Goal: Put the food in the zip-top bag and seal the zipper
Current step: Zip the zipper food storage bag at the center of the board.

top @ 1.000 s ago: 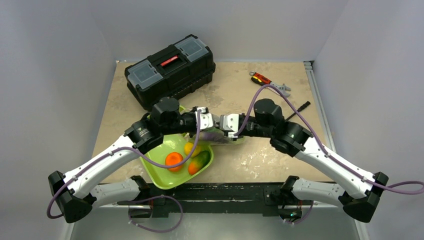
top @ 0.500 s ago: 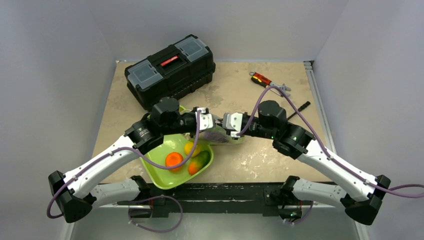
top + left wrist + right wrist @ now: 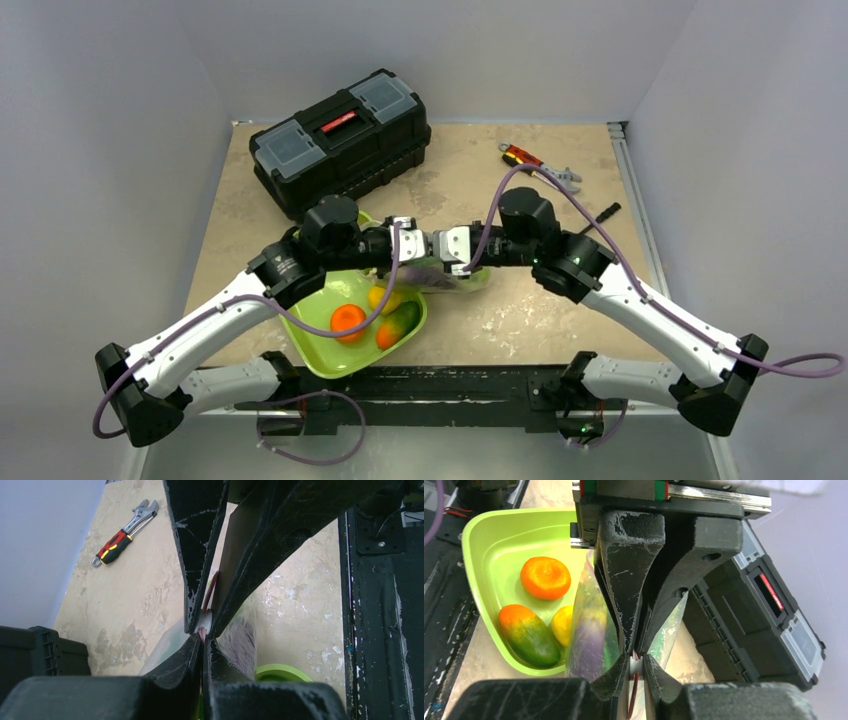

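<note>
The zip-top bag point(image 3: 456, 279) hangs between my two grippers at the table's middle, with a purple eggplant point(image 3: 588, 641) inside it. My left gripper point(image 3: 204, 639) is shut on the pink zipper point(image 3: 211, 586) at the bag's mouth. Tip to tip against it, my right gripper point(image 3: 636, 662) is shut on the zipper's white slider point(image 3: 636, 666). More food lies in the lime-green tray point(image 3: 325, 367) beside the bag: an orange point(image 3: 348, 319), a yellow fruit point(image 3: 380, 297) and a green-orange mango point(image 3: 398, 325).
A black toolbox point(image 3: 340, 140) stands at the back left, close behind the left wrist. A red-handled wrench point(image 3: 535, 163) and a black tool point(image 3: 600, 215) lie at the back right. The tray sits at the near edge under the left arm.
My right wrist has shifted a little left along the bag's mouth, closing up on the left gripper. The left arm and the tray have stayed put.
</note>
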{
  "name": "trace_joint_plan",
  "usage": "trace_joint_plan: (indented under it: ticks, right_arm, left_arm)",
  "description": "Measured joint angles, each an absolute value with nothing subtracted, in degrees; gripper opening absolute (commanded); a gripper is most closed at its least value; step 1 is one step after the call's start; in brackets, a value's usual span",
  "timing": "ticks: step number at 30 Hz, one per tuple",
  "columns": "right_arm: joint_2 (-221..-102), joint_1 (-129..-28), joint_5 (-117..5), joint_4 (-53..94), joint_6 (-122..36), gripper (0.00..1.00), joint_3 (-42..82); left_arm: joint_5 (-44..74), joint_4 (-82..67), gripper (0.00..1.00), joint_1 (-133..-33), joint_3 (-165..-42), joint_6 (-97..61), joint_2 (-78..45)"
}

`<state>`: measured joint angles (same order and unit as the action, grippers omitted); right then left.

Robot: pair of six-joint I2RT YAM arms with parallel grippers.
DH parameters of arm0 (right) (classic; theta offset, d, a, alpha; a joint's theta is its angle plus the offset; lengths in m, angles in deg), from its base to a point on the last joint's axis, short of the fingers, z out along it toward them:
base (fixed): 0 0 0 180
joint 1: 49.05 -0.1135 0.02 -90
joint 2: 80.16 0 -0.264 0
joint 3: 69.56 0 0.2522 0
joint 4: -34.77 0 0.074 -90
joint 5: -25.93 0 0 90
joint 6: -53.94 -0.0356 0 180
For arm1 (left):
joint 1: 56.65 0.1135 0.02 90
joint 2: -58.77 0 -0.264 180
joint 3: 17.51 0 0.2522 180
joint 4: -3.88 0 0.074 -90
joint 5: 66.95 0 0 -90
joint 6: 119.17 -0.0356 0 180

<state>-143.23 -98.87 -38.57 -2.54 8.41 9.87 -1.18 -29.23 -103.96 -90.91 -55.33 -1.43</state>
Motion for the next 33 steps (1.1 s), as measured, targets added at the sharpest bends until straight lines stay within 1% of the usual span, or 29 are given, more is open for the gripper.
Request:
trace_joint_plan:
  ticks: [2, 6, 7, 10, 12, 14, 19, 20, 22, 24, 26, 27, 33]
  right_arm:
    - [-144.3, -98.8, -36.9, -3.8, 9.5, 0.20, 11.0]
    - [-146.6, -98.5, -33.4, -5.4, 10.9, 0.20, 12.3]
    - [-146.9, -98.5, -32.9, -5.5, 10.9, 0.23, 12.3]
    - [-147.1, -98.4, -33.5, -5.4, 9.0, 0.37, 12.2]
    - [-145.9, -98.5, -35.3, -4.7, 6.6, 0.50, 11.9]
    - [-143.1, -98.6, -37.3, -4.0, 3.4, 0.61, 10.6]
    - [-131.8, -99.5, -40.6, -4.8, -8.0, 0.71, 5.3]
    - [-129.2, -99.5, -41.3, -5.2, -11.2, 0.71, 4.6]
    - [-126.5, -99.5, -42.7, -5.3, -15.8, 0.65, 3.9]
    - [-125.0, -99.6, -44.3, -5.6, -19.9, 0.53, 3.9]
    - [-125.6, -99.6, -46.6, -6.4, -23.8, 0.44, 5.3]
    - [-126.8, -99.6, -47.8, -7.3, -25.3, 0.41, 6.5]
    - [-136.6, -99.6, -54.2, -12.1, -29.0, 0.37, 14.2]
  left_arm:
    - [-1.3, -29.5, 0.00, -104.0, -90.9, -55.3, -1.2]
    - [-1.2, -31.8, 0.00, -103.9, -90.7, -55.3, -0.7]
    - [-1.2, -32.2, 0.00, -103.9, -90.6, -55.3, -0.6]
    - [-1.0, -32.5, 0.00, -103.9, -90.4, -55.3, -0.6]
    - [-1.4, -31.9, 0.00, -104.0, -90.4, -55.3, -0.6]
    - [-2.5, -30.1, 0.00, -104.4, -90.4, -55.3, -0.6]
    - [-3.7, -26.3, 0.00, -105.1, -90.4, -55.3, -0.7]
    - [-3.8, -26.1, 0.00, -105.1, -90.4, -55.2, -0.8]
    - [-3.9, -25.6, 0.00, -105.1, -90.4, -55.1, -1.1]
    - [-4.1, -25.3, 0.00, -105.1, -90.4, -54.8, -1.6]
    - [-4.3, -25.3, 0.00, -105.1, -90.4, -54.7, -2.0]
    - [-4.4, -25.2, 0.00, -105.1, -90.4, -54.6, -2.1]
    - [-4.9, -24.9, 0.00, -105.1, -90.6, -54.2, -2.6]
